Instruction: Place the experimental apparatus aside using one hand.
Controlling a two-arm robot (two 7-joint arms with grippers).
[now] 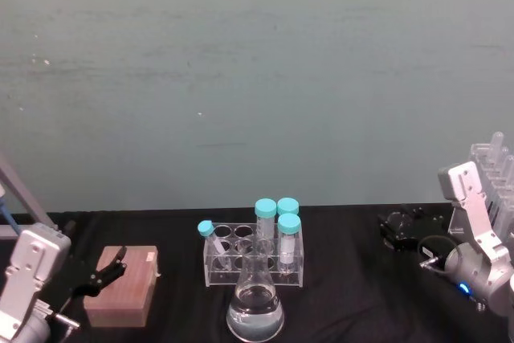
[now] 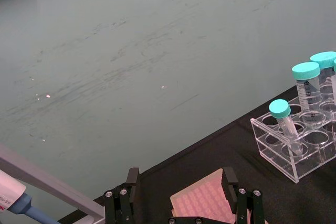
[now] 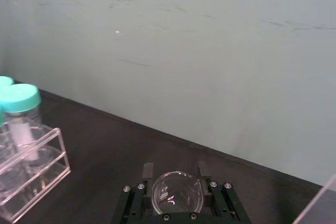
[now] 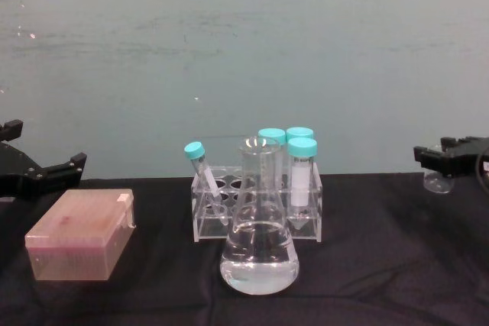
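No legible text or labels

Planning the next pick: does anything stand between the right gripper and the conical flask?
Nothing visible does. Only black table lies between the right gripper, holding a small beaker, and the conical flask; the tube rack stands behind the flask. The left gripper hovers by a pink box.

Teal caps (image 1: 266,207) top tubes (image 1: 287,248) in a clear rack (image 1: 214,267); flask (image 1: 255,311) and beaker (image 3: 176,192) clear, box (image 1: 122,285) pink, desk (image 1: 353,295) black.
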